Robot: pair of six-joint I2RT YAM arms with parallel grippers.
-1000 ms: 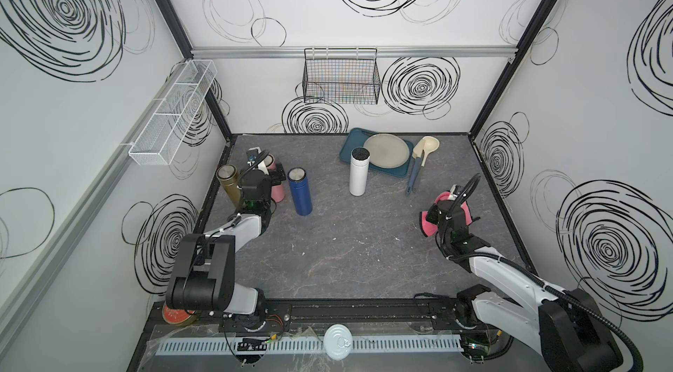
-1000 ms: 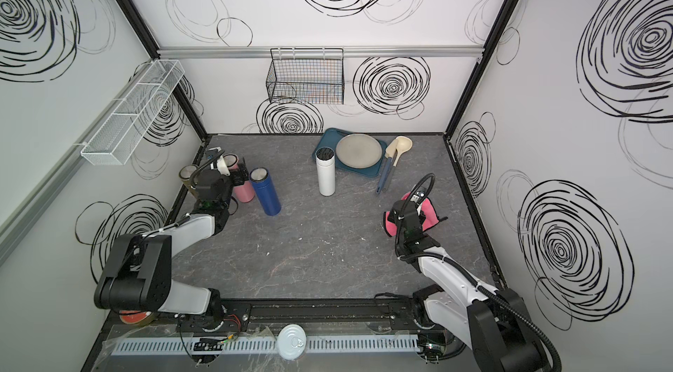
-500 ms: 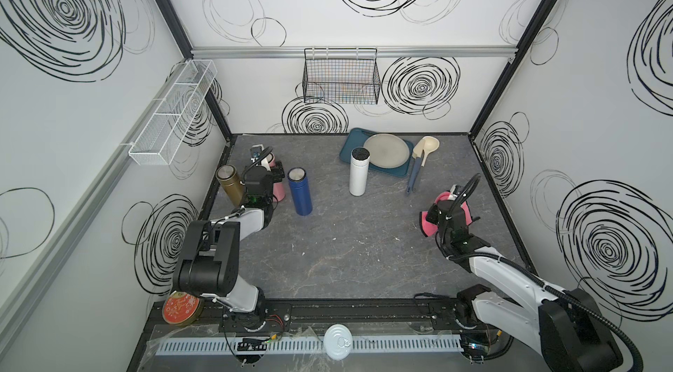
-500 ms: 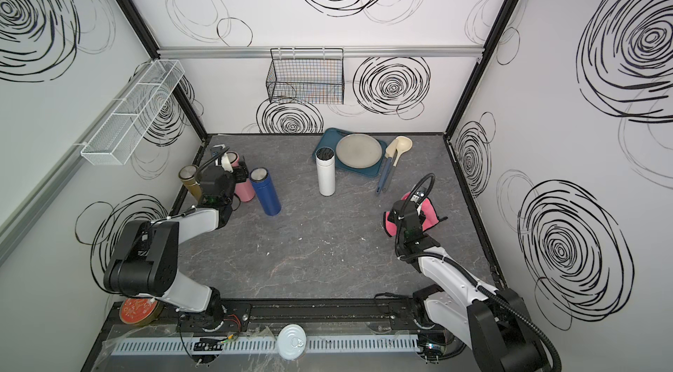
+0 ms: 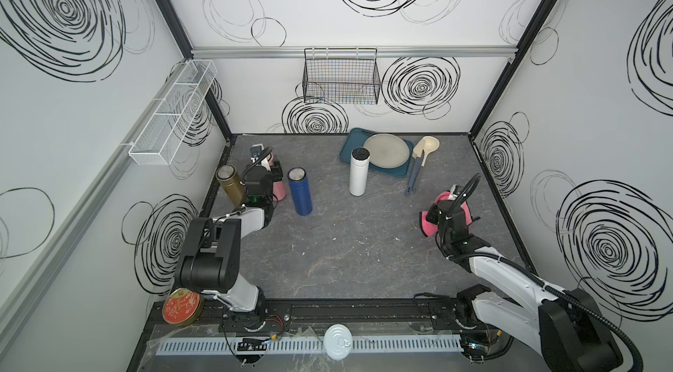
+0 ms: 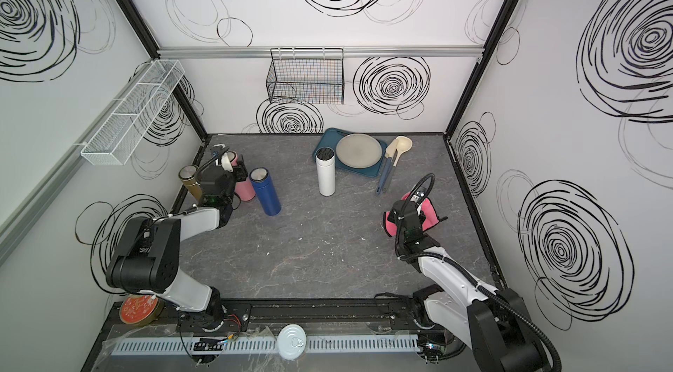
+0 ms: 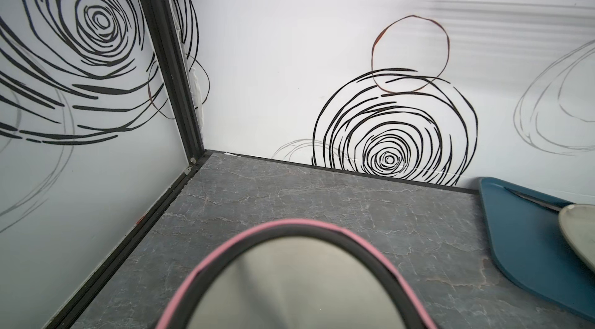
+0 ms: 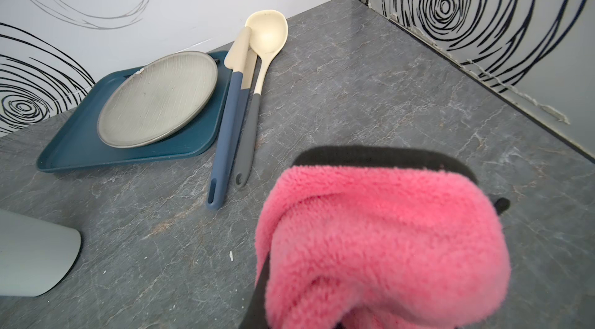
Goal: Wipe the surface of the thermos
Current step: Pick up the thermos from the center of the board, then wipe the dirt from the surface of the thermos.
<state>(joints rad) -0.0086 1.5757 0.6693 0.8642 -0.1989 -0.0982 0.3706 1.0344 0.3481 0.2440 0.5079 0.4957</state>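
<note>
Nearest to me, by the right edge of the surface (image 5: 346, 242), my right pincer (image 5: 448, 206) is clamped on the pink cloth (image 8: 380, 240), bunched up and raised off the stone. Nothing has changed there over the last second: same spot, same grip, the cloth ready.

The change is further out on the left side. My left pincer (image 6: 238, 172) reaches toward the far-left corner. A second ago its jaws stood apart at the pink thermos (image 6: 244, 190); now they have come together on its upper body. The left wrist view agrees, with the steel lid and pink rim (image 7: 296, 282) sitting right under the camera. In both top views the thermos looks upright, close to the left edge, between the bronze thermos (image 5: 229, 184) on the wall side and the blue thermos (image 5: 300, 192) toward the middle. I cannot tell whether it rests on the surface or has just come off it.

So I judge that the holding half of the job is secured and the wiping has not begun, since the cloth and the thermos are well apart, on opposite sides. The two neighbours stand very near my jaws, so a careless pull could knock one over.

Beyond them, toward the far edge, the white thermos (image 5: 358, 172) stands untouched just in front of the teal tray (image 5: 349, 144) with its plate (image 5: 386, 150).
</note>
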